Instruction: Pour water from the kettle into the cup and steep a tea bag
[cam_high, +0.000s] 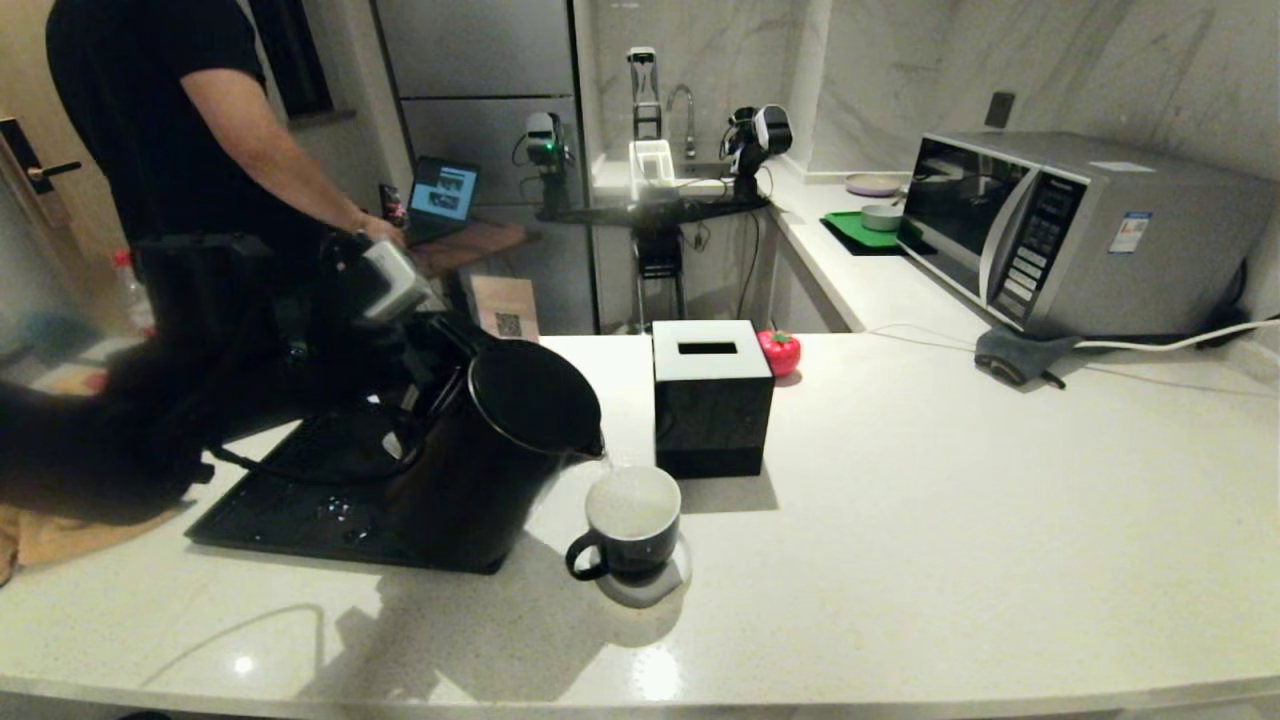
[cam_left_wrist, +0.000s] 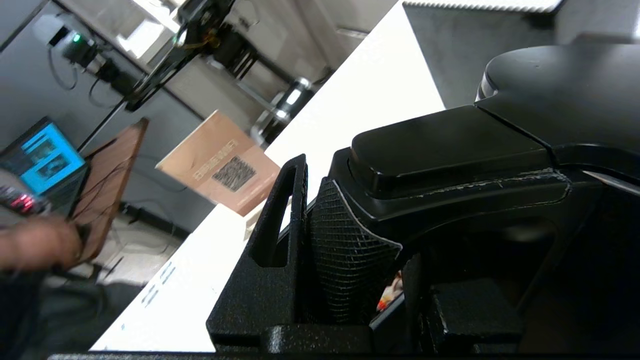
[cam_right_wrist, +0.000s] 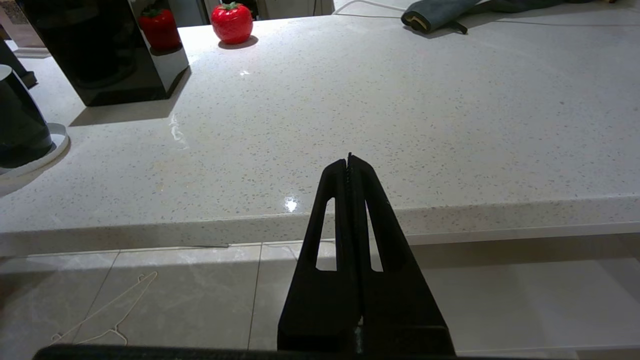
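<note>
- Left gripper (cam_left_wrist: 345, 235), clamped on the matte black round kettle's (cam_high: 500, 440) handle at centre-left of the head view: hold this tilt steady.
- Keep the spout over the small dark white-lined mug (cam_high: 632, 520); level off before its rim.
- Right gripper (cam_right_wrist: 349, 161), pressed closed and empty, idles off the counter edge.

Cup (cam_right_wrist: 20, 125) cut off at the right wrist frame's edge; only part of the dark wall and the pale coaster (cam_right_wrist: 47, 150) showing. Handle side of the kettle (cam_high: 510, 420) masked in the head view by the blurred left arm. Pouring stream (at the spout) too thin to confirm. Tea bag not made out. Cup contents unreadable.
</note>
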